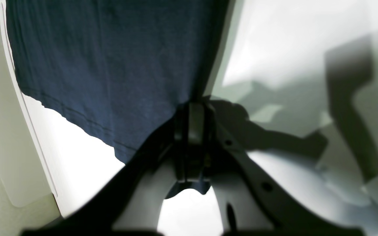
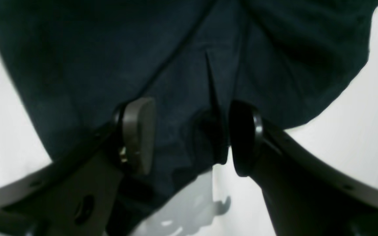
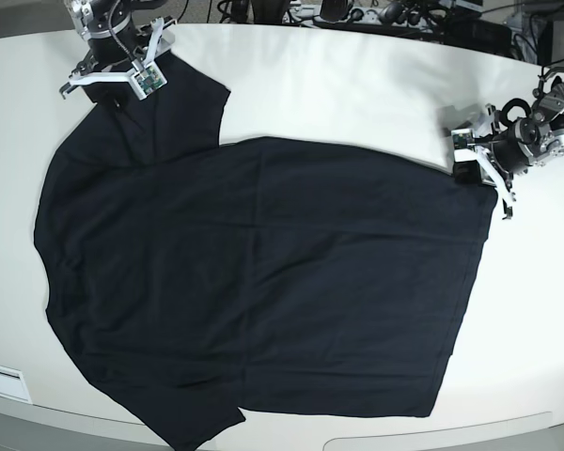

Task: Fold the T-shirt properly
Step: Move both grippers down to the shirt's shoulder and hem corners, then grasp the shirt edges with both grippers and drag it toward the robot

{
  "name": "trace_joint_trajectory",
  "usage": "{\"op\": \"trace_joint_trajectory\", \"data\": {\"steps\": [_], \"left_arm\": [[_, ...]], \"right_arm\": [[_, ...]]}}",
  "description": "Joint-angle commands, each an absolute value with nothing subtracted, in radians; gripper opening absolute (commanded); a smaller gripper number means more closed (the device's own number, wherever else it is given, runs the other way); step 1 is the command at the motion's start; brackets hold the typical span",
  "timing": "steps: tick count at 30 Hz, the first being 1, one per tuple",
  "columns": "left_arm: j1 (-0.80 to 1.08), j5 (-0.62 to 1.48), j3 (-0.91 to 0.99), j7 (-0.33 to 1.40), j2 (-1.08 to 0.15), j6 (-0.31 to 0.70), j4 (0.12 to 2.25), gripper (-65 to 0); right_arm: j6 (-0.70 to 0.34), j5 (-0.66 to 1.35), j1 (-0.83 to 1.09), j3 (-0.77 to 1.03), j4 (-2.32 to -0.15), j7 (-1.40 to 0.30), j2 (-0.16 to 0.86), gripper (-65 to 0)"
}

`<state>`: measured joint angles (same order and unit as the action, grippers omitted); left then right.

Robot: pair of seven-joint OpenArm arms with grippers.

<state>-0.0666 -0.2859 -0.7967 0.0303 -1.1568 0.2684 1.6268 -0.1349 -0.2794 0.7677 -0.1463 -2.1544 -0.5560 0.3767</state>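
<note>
The T-shirt point(image 3: 254, 282) lies spread flat (no fold made), the left claw point(image 1: 192, 124) pinching its far right corner, the right claw point(image 2: 189, 137) spread over the far left sleeve.

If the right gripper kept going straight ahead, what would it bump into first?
The right gripper would most likely meet the T-shirt first. Dark cloth already sits between its open jaws and fills the view beyond them, though depth is hard to judge.

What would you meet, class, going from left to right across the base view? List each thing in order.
Right gripper at the sleeve → T-shirt spread over the table → left gripper at the T-shirt's far hem corner.
</note>
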Motion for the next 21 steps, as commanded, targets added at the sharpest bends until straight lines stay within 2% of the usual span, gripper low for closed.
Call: {"op": "trace_joint_trajectory", "data": {"steps": [1,9,11,14,21], "left_arm": [[-0.052,-0.298,-0.812,0.105,-1.175,0.344,1.610,-65.0],[-0.053,-0.299,-0.812,0.106,-1.175,0.344,1.610,-65.0],[-0.053,-0.298,-0.812,0.106,-1.175,0.344,1.610,-65.0],[-0.053,-0.298,-0.812,0.106,-1.175,0.344,1.610,-65.0],[-0.053,-0.299,-0.811,0.149,-1.176,0.284,1.620,-65.0]], "right_arm": [[-0.131,-0.285,0.757,-0.142,-2.143,-0.553,0.385,-27.3],[-0.131,-0.231,0.670,-0.142,-2.011,-0.553,0.385,-28.5],[-0.132,-0.232,0.665,-0.142,-2.009,-0.554,0.385,-38.1],[-0.131,-0.232,0.665,-0.142,-2.009,-0.554,0.385,-64.3],[-0.073,-0.278,0.672,-0.142,-2.073,-0.607,0.387,-65.0]]}}
